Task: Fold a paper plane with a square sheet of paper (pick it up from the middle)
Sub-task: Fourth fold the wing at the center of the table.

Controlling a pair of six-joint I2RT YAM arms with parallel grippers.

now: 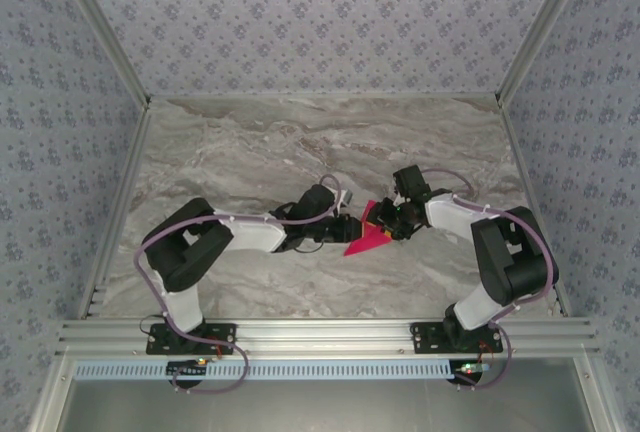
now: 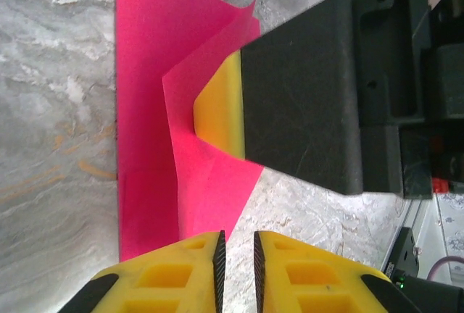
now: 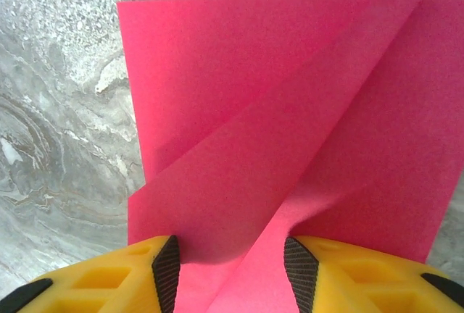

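Note:
The square sheet of paper point(image 1: 367, 237) is bright pink and lies on the marble table between my two grippers, folded into a pointed triangle. One flap point(image 3: 239, 153) stands up off the rest of the sheet point(image 2: 148, 74). My right gripper point(image 1: 392, 220) point(image 3: 232, 259) is open, and the raised flap passes loosely between its fingers. One right fingertip point(image 2: 221, 106) sits tucked under that flap. My left gripper point(image 1: 347, 224) point(image 2: 239, 248) hovers at the sheet's corner. Its jaws are a narrow slit apart, with bare marble between them.
The marble table point(image 1: 250, 142) spreads wide behind and to both sides of the grippers. Patterned walls and metal rails point(image 1: 320, 332) close it in. Both arms reach inward and nearly meet at the centre.

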